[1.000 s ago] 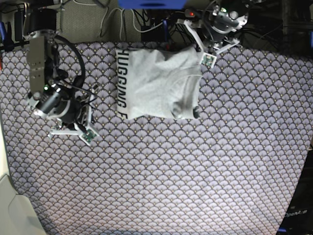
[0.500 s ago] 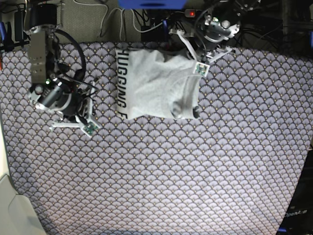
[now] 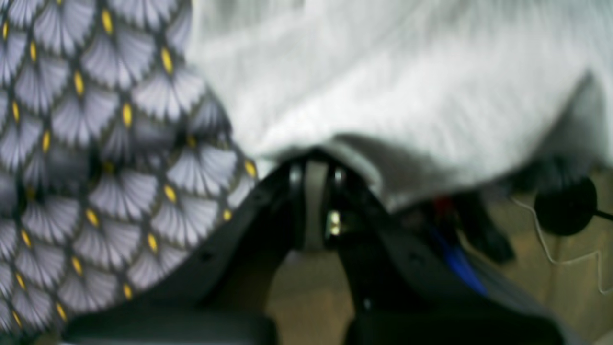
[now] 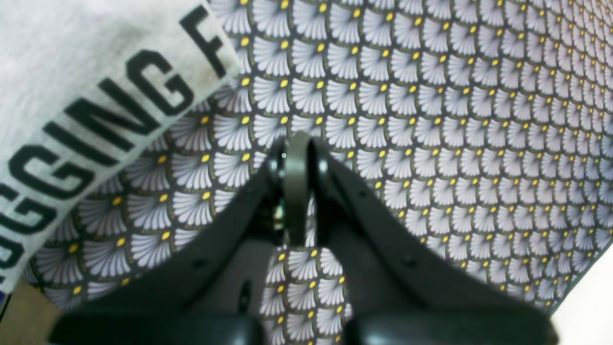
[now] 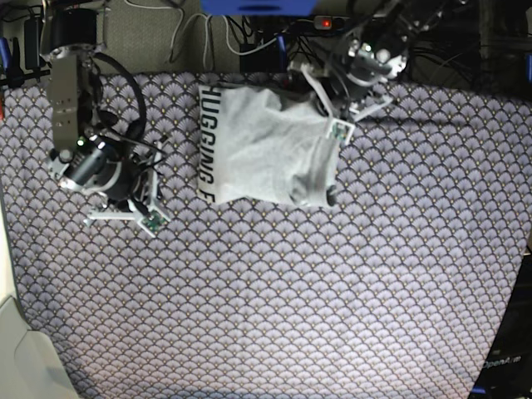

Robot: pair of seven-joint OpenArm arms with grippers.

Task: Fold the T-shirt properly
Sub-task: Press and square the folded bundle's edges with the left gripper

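The T-shirt, light grey and folded into a rough square, lies at the far middle of the tablecloth, with black lettering along its left edge. My left gripper is at its far right corner. In the left wrist view the left gripper is shut at the edge of the T-shirt, which is raised over the table's edge. My right gripper hovers left of the shirt. In the right wrist view the right gripper is shut and empty above the cloth, beside the shirt's lettered corner.
Cables and equipment crowd the strip beyond the table's far edge. The floor and a black round part on a wire show under the raised shirt. A pale surface borders the near left corner.
My left gripper has moved left and down onto the shirt's far right corner, and that corner has shifted left with it. My right arm has shifted only slightly.
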